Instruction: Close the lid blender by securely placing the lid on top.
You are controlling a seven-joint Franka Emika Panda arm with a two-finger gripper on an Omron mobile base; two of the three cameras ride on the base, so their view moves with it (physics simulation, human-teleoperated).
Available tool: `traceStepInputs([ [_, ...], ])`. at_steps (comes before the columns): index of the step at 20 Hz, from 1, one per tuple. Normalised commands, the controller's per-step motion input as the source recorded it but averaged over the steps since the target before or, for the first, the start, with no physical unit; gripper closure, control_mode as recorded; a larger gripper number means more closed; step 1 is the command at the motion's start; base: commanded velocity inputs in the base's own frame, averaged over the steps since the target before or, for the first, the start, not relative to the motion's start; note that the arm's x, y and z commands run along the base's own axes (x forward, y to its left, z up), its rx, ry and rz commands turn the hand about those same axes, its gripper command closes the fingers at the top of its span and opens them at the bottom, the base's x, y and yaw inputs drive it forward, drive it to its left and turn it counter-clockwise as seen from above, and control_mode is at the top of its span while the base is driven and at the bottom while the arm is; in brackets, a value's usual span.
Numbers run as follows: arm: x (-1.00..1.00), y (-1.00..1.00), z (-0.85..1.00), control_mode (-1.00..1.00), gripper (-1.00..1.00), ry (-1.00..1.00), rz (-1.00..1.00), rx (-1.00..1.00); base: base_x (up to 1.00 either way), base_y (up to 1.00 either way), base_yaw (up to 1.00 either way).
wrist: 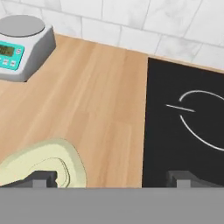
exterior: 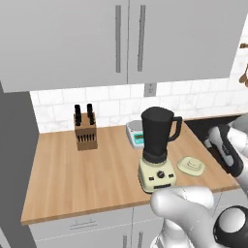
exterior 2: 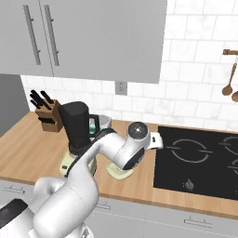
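The blender [exterior: 157, 145] stands on the wooden counter, its black jar open at the top on a cream base; it also shows at left in the right base view as the blender [exterior 2: 76, 124]. The pale cream lid [exterior: 191, 166] lies flat on the counter just right of the base. In the hand view the lid [wrist: 41, 162] sits at the lower left, under the left fingertip [wrist: 41, 178]. My gripper [wrist: 111, 180] hovers open over the counter between the lid and the cooktop, holding nothing. The arm partly hides the lid [exterior 2: 119, 173] in the right base view.
A white kitchen scale [wrist: 22, 46] with a blue display stands behind the blender by the wall. A knife block [exterior: 85, 131] is at the back left. The black cooktop [exterior 2: 200, 162] adjoins the counter on the right. Upper cabinets [exterior: 128, 38] hang overhead.
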Motion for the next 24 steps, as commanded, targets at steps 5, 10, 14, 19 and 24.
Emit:
traceStepInputs([
  [5,0.46,0.11,-0.45,-1.00,-1.00,0.25,0.18,-0.13,0.00,0.00,0.00],
  [10,0.04,0.32,-0.51,-1.00,-1.00,0.15,0.25,-0.14,0.00,0.00,0.00],
  [14,0.00,0.19,-0.30,-1.00,-1.00,0.07,0.12,-0.08,0.00,0.00,0.00],
  [19,0.00,0.09,-0.12,-1.00,-1.00,0.13,0.01,-0.04,0.00,0.00,0.00],
  [24,0.00,0.25,-0.15,-1.00,-1.00,0.15,0.01,-0.04,0.00,0.00,0.00],
])
